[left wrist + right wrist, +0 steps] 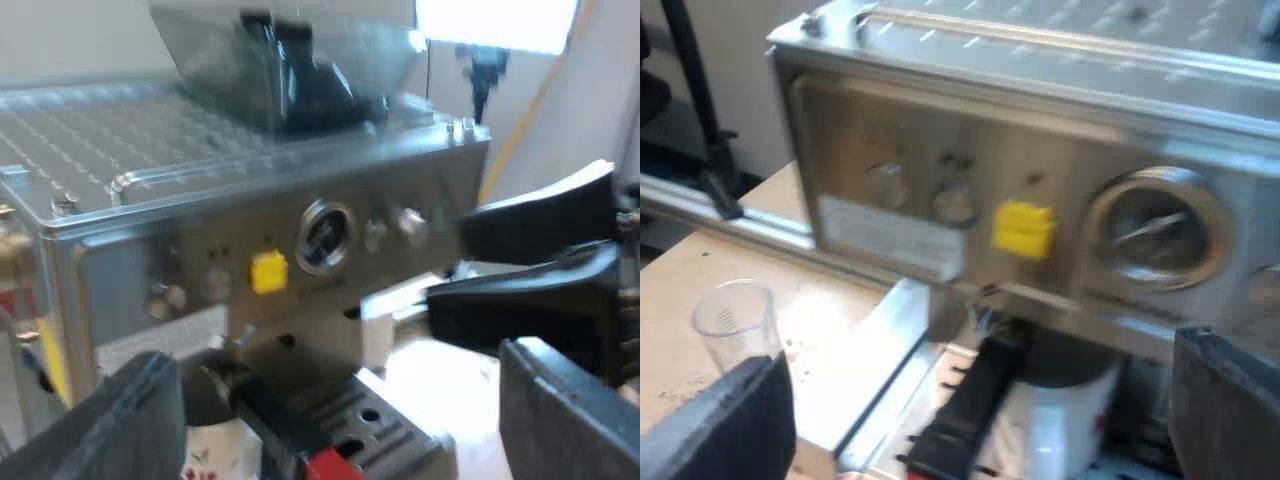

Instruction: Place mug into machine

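Two grippers were up at the machine, the left gripper (pixel 340 400) and the right gripper (pixel 975 400). Both had their fingers spread wide apart with nothing between them.

From the left wrist view, the left one hung in front of the espresso machine (pixel 150 160) at a bit of an angle, with the bean hopper (pixel 290 60) sitting on top. The round gauge (pixel 325 237) and a yellow button (pixel 268 271) were on the front panel. The white mug (pixel 205 445) stood tucked in below that panel, just beside the dark handle (pixel 285 420) of the metal holder, whose red end (pixel 330 465) poked out toward the camera. The slotted tray (pixel 390 425) was right next to the handle. The right gripper also showed here, off the machine's front corner and pointing in at it.

From the right wrist view, that gripper faced the front panel nearly head on. The mug sat under the panel below the gauge, touching or nearly touching the handle. An empty measuring glass (pixel 735 320) stood apart on the wooden table (pixel 680 270), beside the machine.
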